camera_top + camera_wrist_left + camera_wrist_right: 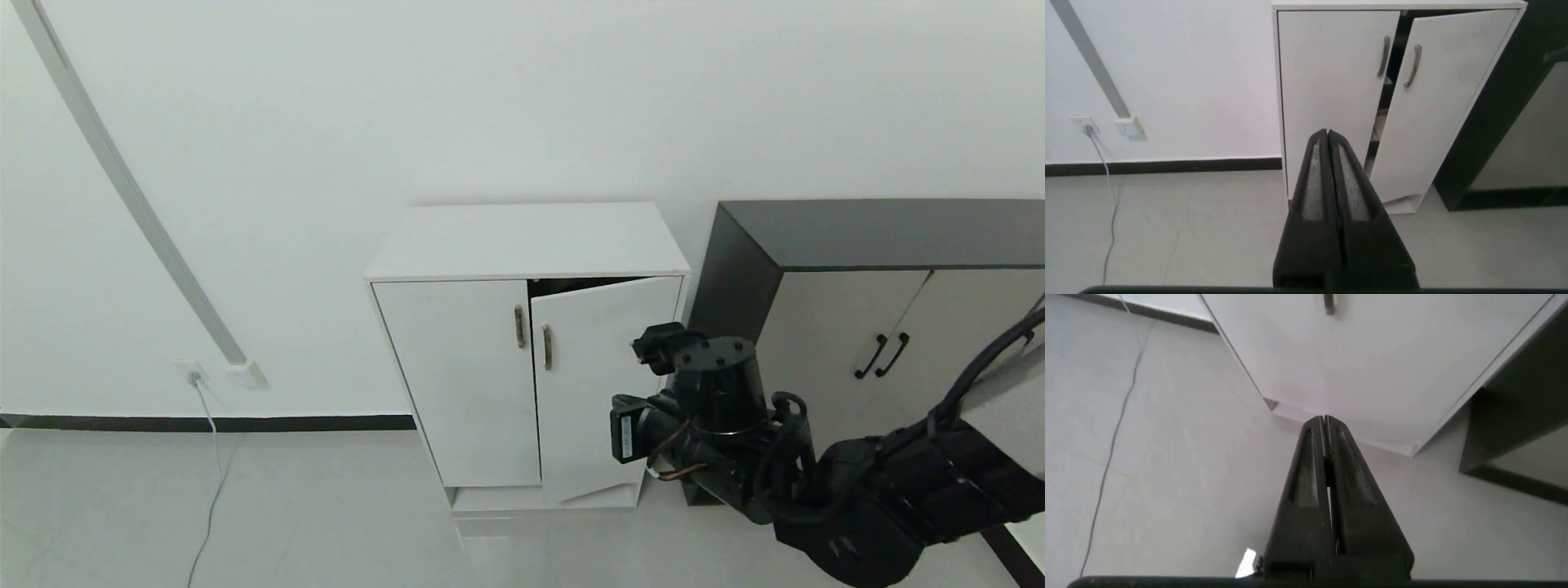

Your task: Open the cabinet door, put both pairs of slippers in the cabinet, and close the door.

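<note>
Two doors front the white cabinet (526, 241) in the head view, its right door (600, 384) ajar, a dark cabinet (882, 233) just beside. Left wrist view: left gripper (1328, 135) pressed shut, empty, facing the cabinet. Right wrist view: right gripper (1325, 423) closed, empty, near that door's lower edge.

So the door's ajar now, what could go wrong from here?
1. The right door is only ajar, and the right gripper is shut and close to its face: a nudge could push it shut.
2. The door likely swings toward the dark cabinet, where the right arm sits; the arm may block it.
</note>
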### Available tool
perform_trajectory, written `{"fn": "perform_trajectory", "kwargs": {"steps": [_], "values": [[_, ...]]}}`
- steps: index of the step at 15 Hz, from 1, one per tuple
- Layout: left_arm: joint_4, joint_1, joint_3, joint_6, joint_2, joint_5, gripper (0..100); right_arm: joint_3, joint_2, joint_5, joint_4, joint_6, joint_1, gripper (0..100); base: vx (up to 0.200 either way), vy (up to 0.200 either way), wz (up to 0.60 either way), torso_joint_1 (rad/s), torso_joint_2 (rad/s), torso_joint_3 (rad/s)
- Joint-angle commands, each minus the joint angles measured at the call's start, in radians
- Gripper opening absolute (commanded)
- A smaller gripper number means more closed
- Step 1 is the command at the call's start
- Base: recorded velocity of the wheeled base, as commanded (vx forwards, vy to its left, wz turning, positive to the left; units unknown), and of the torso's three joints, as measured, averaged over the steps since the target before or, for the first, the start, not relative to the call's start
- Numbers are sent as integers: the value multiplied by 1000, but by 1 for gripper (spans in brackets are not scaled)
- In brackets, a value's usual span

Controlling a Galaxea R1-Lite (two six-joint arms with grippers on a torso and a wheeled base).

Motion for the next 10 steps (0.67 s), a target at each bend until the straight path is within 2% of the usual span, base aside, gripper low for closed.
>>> {"fn": "perform_trajectory", "kwargs": {"steps": [1,3,6,10], "values": [[0,0,1,0,1,0,0,107,-4,26,-99,-49,4,0,0,0,0,0,0,0],[0,0,0,0,1,0,0,171,-2,34,-152,-53,18,0,0,0,0,0,0,0],[0,0,0,-1,1,0,0,228,5,34,-189,-52,36,0,200,0,0,-2,1,4],[0,0,0,-1,1,0,0,226,16,34,-195,-53,39,0,200,0,0,5,-1,1]]}}
